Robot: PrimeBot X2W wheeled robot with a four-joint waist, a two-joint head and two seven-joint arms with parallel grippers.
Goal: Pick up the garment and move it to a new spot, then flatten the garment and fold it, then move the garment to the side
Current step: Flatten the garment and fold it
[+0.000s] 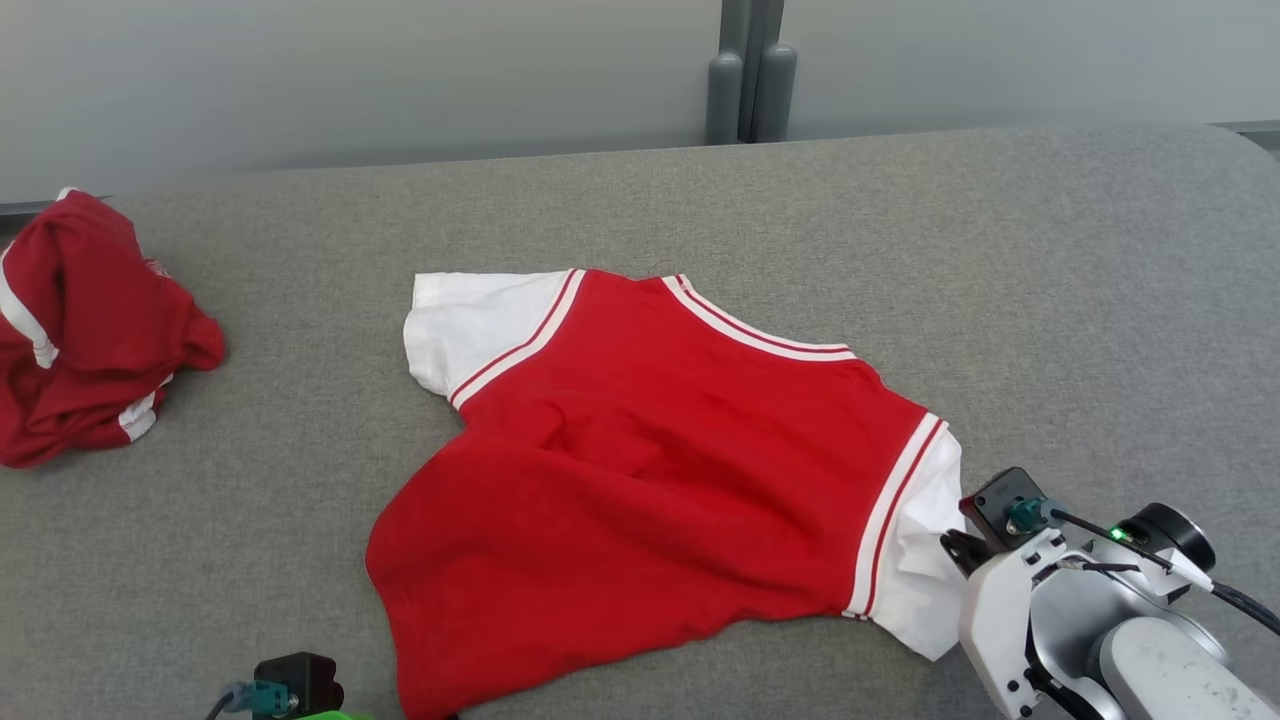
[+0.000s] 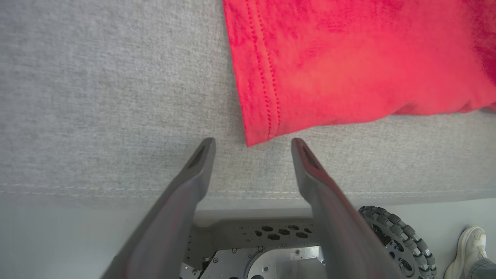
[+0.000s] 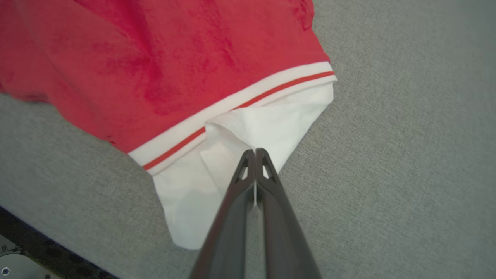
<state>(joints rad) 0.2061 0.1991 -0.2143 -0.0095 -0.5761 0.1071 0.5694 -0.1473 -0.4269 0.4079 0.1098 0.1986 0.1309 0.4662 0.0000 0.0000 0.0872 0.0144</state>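
The garment (image 1: 640, 450) is a red shirt with white sleeves and red-and-white trim, spread across the grey padded table (image 1: 1050, 300). My right gripper (image 3: 254, 152) is shut on a fold of the garment's white sleeve (image 3: 271, 124) at its near right side; in the head view this gripper (image 1: 955, 550) sits at the sleeve's edge. My left gripper (image 2: 252, 142) is open just off the red hem corner (image 2: 257, 133), with a fingertip (image 2: 205, 149) on either side of it and nothing held.
A second red garment (image 1: 90, 330) lies crumpled at the table's far left. The table's front seam (image 2: 116, 188) runs under my left fingers, with my base (image 2: 271, 252), a wheel (image 2: 399, 240) and a person's shoe (image 2: 469, 248) below. Grey posts (image 1: 750, 80) stand behind.
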